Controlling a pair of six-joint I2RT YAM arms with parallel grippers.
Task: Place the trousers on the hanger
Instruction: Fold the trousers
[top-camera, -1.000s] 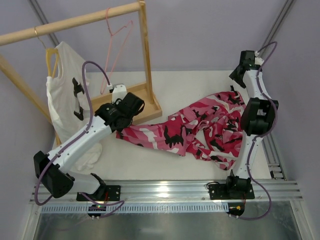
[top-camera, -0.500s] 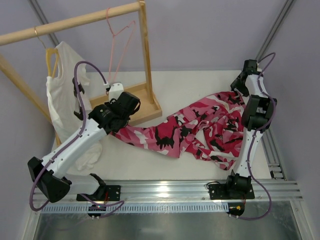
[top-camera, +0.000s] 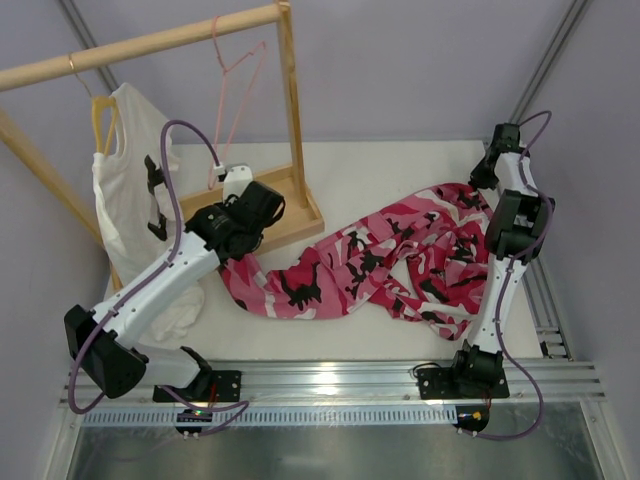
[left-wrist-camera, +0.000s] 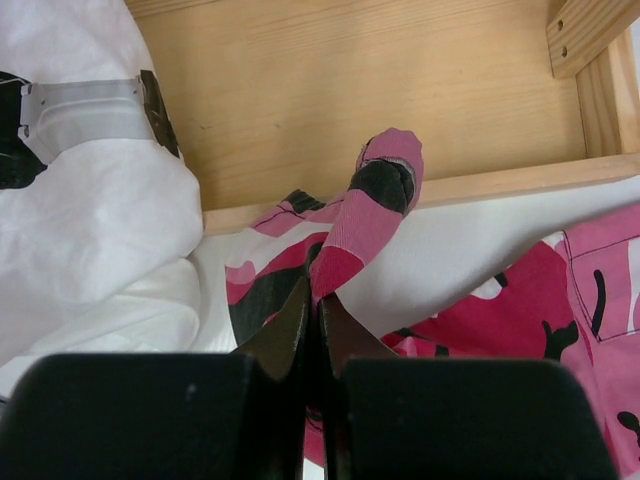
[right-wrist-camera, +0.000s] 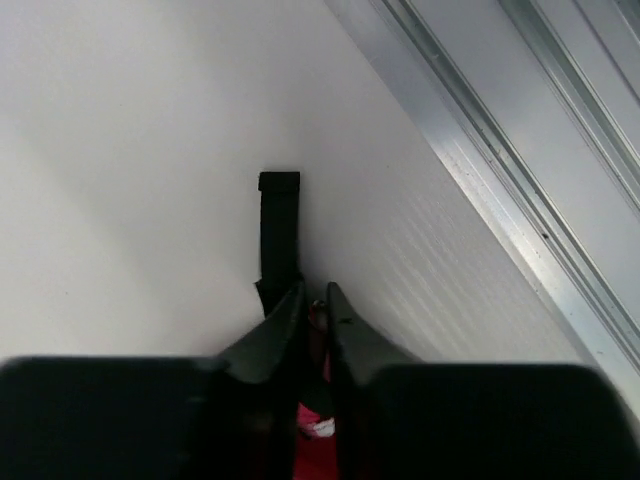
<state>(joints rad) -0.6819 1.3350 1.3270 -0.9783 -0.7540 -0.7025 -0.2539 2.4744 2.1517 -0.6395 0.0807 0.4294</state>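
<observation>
Robot lab cell: bare lilac walls, aluminium rail (arm bases on it).

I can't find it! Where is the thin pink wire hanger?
Top view, upper left: the thin pale-pink wire hanger hangs on the wooden rail, right of the white T-shirt.

The walls are plain pale lilac, without any window in view. A white table fills the middle, under soft and even light. On its far left stands a wooden clothes rack: a round rail runs across, two upright posts carry it, and a flat wooden base lies on the table. Aluminium rails run along the near edge, with a bright reflection in the middle. In front of them lies a dull metal sheet. A slanted metal strut rises in the far right corner.
</observation>
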